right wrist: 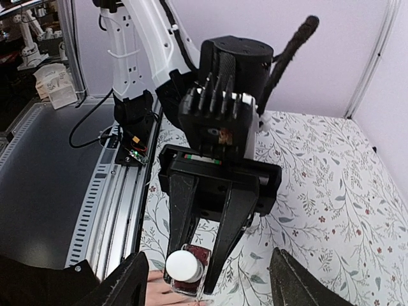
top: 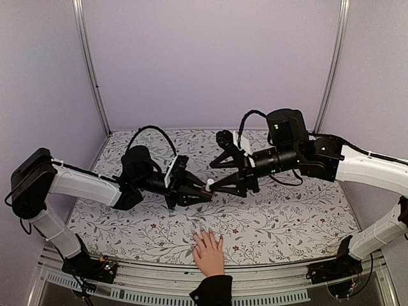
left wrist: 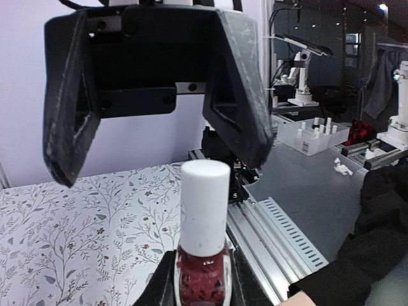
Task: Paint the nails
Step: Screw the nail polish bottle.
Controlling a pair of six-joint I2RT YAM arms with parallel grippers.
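Top external view shows the tiny nails point(top: 205, 233) on a soft hand point(top: 208, 254) at the near edge of the bench point(top: 287, 217), while the left gripper point(top: 201, 193) pinches a small, likely slippery glass bottle point(left wrist: 203, 280) and the right gripper point(left wrist: 159, 162) hangs wide open by its white cap point(left wrist: 204, 204), probably the best place to grab.

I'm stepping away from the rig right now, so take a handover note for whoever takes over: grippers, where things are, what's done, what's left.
Left gripper: shut on the bottle, held over the table.
Right gripper: open, jaws spread either side of the cap, not gripping it.
Hand: flat on the table at the near edge, in front of the bottle; nails too small to judge, no paint seen.
Done: bottle picked up and brought to the right gripper.
Left: cap is on, so probably grip and remove it, then paint the nails.
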